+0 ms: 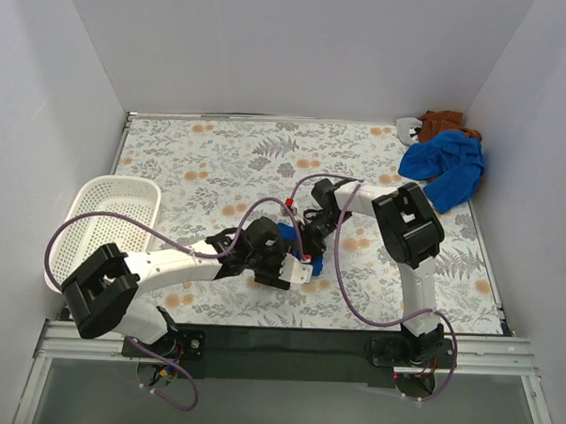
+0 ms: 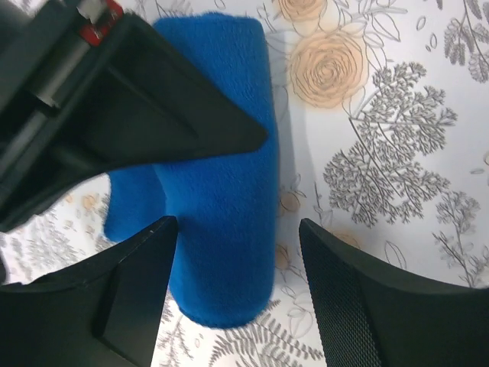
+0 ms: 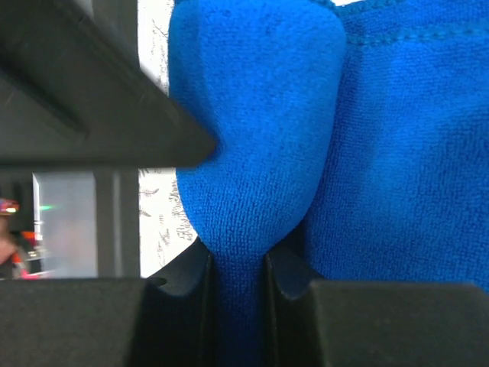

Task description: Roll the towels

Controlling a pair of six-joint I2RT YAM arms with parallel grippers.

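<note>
Rolled towel (image 2: 221, 191): right of the basket (image 1: 123, 181).
Left gripper (image 2: 235, 245): wide, straddling the rolled towel.
Right gripper (image 3: 238, 271): narrow, pinching the rolled towel.

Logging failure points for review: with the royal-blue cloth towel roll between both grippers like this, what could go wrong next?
1. The right gripper is pinched shut on a fold of the royal-blue cloth towel roll; pulling back without opening could drag the roll apart.
2. The left gripper stands open astride the roll, so nothing pins it and it may loosen.
</note>
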